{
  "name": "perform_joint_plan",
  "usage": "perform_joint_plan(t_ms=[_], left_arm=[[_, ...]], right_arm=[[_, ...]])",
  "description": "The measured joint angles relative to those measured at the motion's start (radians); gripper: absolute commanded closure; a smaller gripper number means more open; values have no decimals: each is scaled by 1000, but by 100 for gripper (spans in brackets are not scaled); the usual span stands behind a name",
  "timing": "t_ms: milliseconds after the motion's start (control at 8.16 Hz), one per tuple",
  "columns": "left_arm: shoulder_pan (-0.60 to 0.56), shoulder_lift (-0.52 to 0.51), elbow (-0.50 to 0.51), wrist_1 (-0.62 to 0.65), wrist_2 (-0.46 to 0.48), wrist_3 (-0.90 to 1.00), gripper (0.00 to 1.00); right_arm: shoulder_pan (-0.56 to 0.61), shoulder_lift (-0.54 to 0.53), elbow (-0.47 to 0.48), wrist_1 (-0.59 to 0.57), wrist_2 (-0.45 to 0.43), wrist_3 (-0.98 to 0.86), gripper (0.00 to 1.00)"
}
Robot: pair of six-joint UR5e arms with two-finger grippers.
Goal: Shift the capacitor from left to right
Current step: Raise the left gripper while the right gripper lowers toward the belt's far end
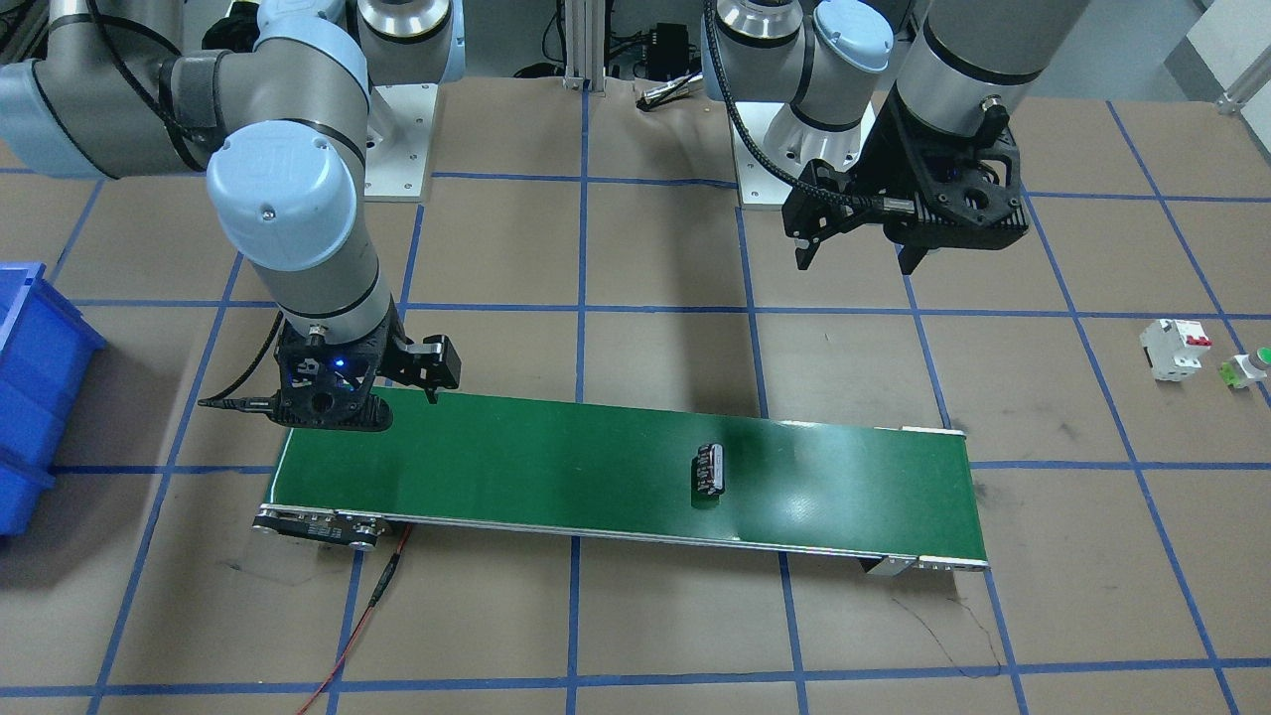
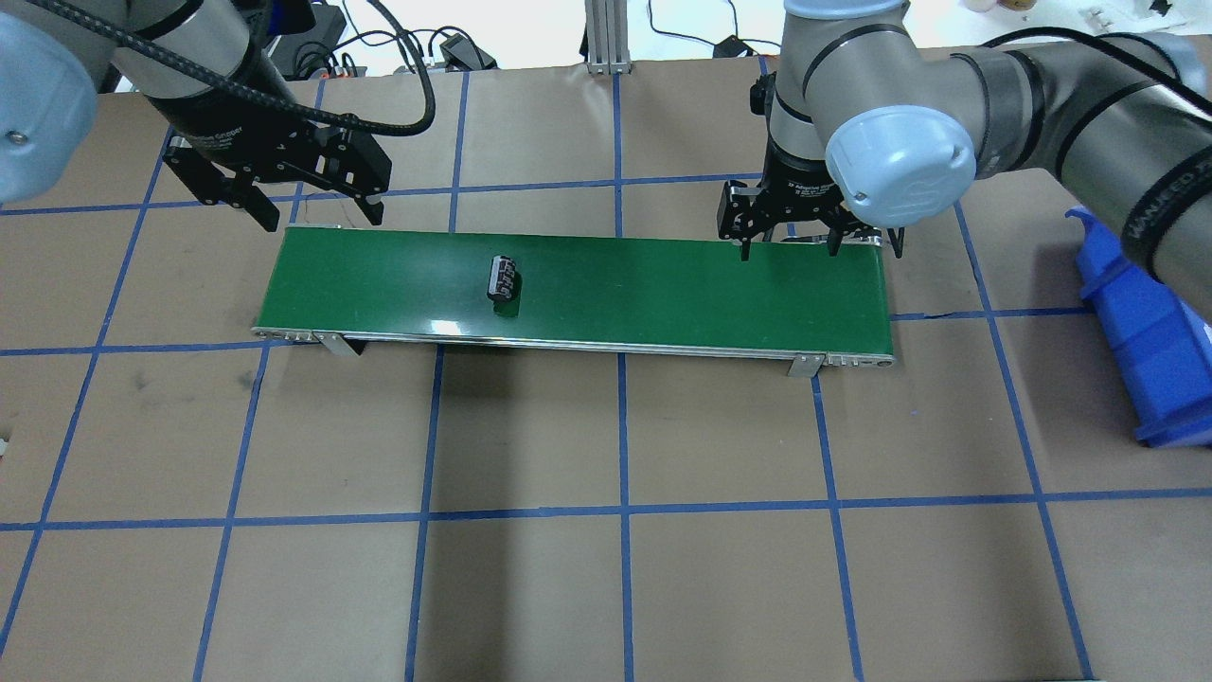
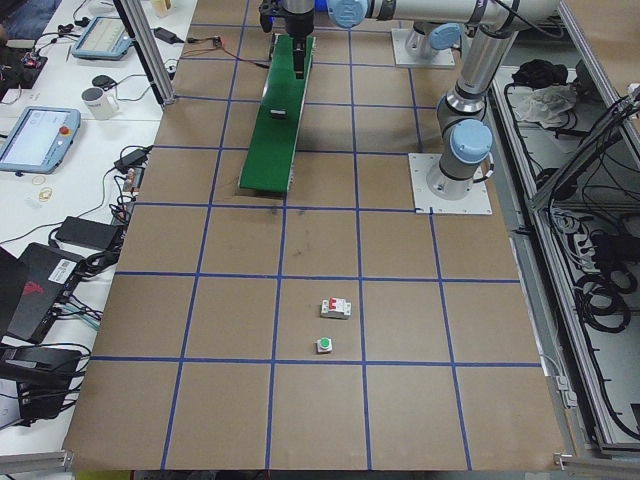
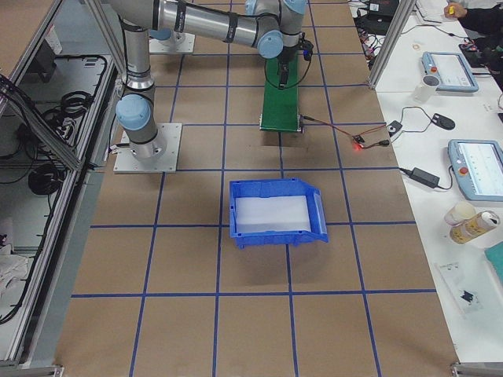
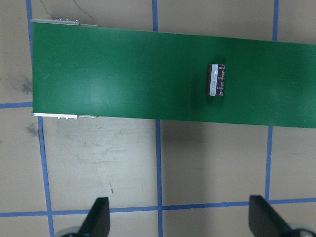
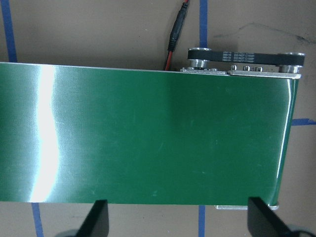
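Observation:
The capacitor [image 1: 711, 469], a small black cylinder with grey stripes, lies on its side on the green conveyor belt [image 1: 556, 467], toward the robot's left half. It also shows in the overhead view [image 2: 502, 278] and the left wrist view [image 5: 216, 80]. My left gripper [image 2: 322, 216] is open and empty, held above the table behind the belt's left end, well apart from the capacitor. My right gripper [image 2: 819, 248] is open and empty, hovering over the belt's right end [image 6: 148, 138].
A blue bin [image 2: 1146, 332] stands on the table to the right of the belt. A white breaker with red switches [image 1: 1175, 348] and a green-capped button [image 1: 1249, 367] sit on the far left of the table. A red wire [image 1: 367, 606] runs from the belt's motor end.

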Motion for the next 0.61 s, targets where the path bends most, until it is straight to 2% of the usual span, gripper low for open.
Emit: perform_joint_plan(t_ms=[613], left_arm=[[0, 1, -1, 38, -2, 18, 0]], right_arm=[[0, 13, 2, -10, 1, 4, 0]])
